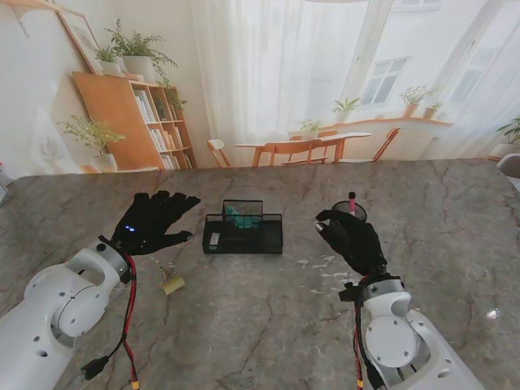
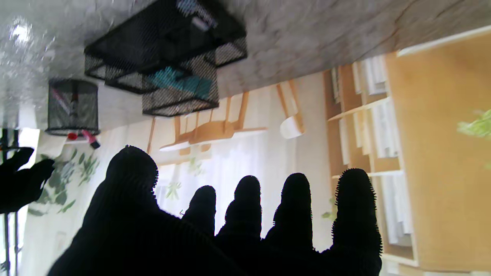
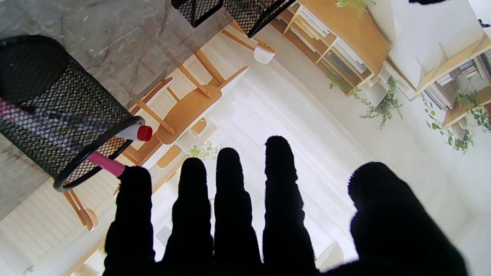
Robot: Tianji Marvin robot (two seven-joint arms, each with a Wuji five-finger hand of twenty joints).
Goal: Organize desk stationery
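Note:
A black mesh organizer [image 1: 244,231] [image 2: 165,50] stands in the middle of the marble table. Its taller back compartment holds something teal [image 1: 237,217], and a small white item [image 1: 214,239] lies in its low left tray. To its right stands a round mesh pen cup [image 1: 351,213] [image 3: 57,111] holding a pink pen [image 3: 109,164] and a white marker with a red cap [image 3: 138,132]. My left hand [image 1: 154,221] [image 2: 230,230] hovers left of the organizer, fingers spread, holding nothing. My right hand [image 1: 353,240] [image 3: 249,222] is just on my side of the pen cup, fingers apart and empty.
A small pale yellow object [image 1: 172,284] lies on the table nearer to me than my left hand. Faint small bits [image 1: 321,264] are scattered between the organizer and my right hand. The table's far edge [image 1: 268,166] runs behind the organizer.

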